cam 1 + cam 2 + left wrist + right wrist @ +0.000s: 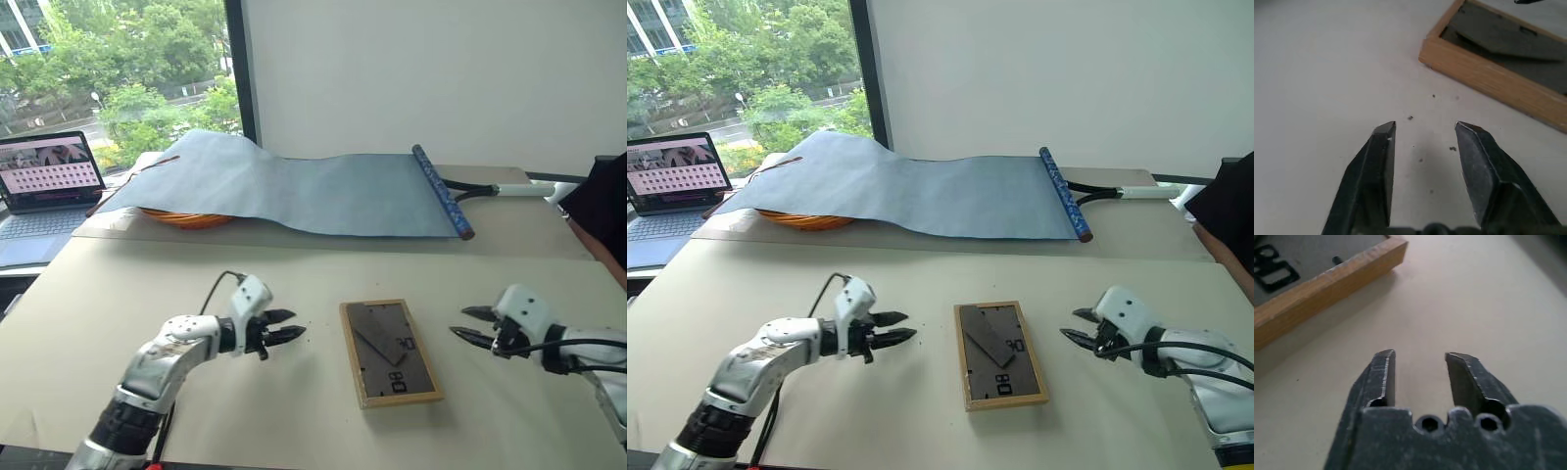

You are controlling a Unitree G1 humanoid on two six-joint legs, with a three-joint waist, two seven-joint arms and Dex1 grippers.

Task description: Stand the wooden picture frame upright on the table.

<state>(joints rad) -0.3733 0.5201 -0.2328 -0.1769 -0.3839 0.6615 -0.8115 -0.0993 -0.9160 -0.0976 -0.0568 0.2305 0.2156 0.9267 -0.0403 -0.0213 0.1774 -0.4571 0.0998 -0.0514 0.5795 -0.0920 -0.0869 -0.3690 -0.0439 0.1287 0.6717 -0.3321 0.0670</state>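
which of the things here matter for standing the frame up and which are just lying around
For the job:
- small light-wood picture frame, lying back-up, dark grey back showing
- pale beige table
- left gripper, open, empty
- right gripper, open, empty

Lying about:
- blue-grey cloth sheet
- orange basket under it
- open laptop

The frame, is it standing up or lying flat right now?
Lying flat. The frame rests face down on the table, its dark back and folded stand facing up.
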